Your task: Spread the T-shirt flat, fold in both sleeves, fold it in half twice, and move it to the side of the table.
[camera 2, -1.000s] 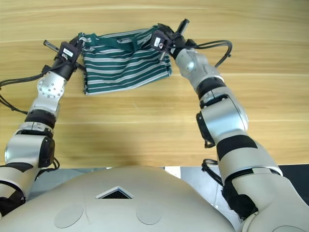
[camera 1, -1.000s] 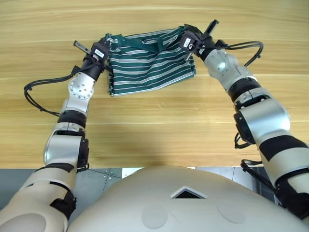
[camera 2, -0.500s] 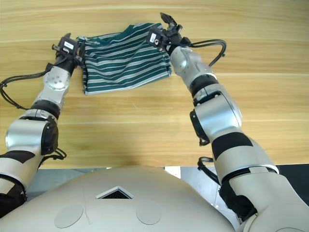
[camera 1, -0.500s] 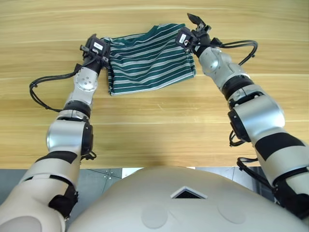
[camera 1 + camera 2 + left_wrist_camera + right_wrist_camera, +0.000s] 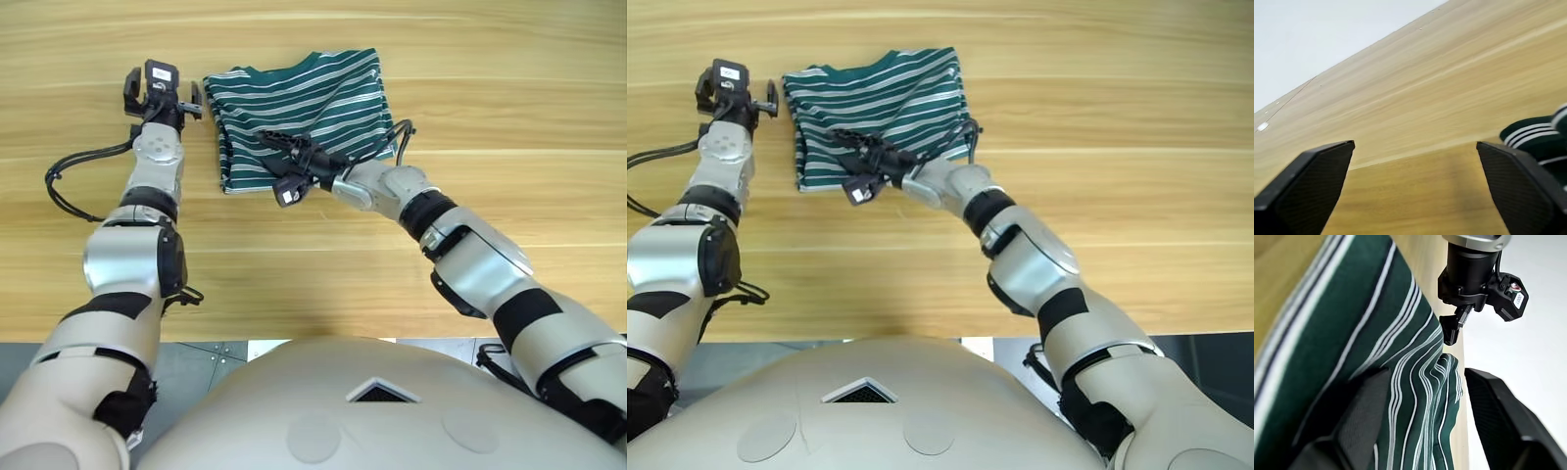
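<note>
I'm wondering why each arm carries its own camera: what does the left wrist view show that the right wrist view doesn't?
Left wrist view, not the right: the left end effector up close, fingers open over the table. Right wrist view, not the left: the right end effector, open, low over the T-shirt stripes, with the left one seen from farther off. Both: an edge or more of the T-shirt, and the wooden table.

Premises read as a robotics lab or test room. Evidence: a broad, pale wood-grain surface (image 5: 294, 284) spans the full width of the head views. A plain white wall (image 5: 1327, 29) rises behind it, and a dark grey tiled floor (image 5: 201, 354) lies below its near edge.
</note>
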